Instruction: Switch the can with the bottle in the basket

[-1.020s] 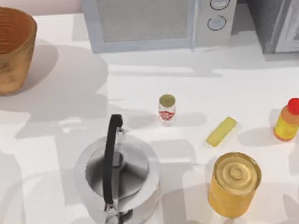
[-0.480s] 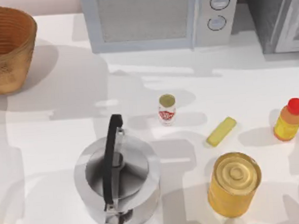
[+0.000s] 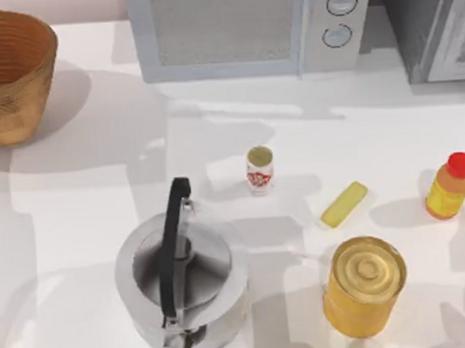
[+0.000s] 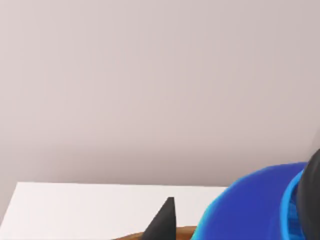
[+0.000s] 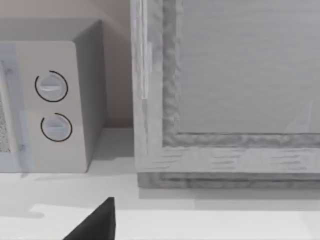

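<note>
A: Where are the can [image 3: 260, 169] and bottle [image 3: 450, 186]?
B: Both standing on the bench [image 3: 388, 133], well apart; the basket [image 3: 5, 73] sits far left.
A: The tools' grip?
B: Cannot tell; nothing looks held.

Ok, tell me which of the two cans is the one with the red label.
The small slim white can at the table's middle, behind the kettle. The other, the large tin can at front right, is all gold.
</note>
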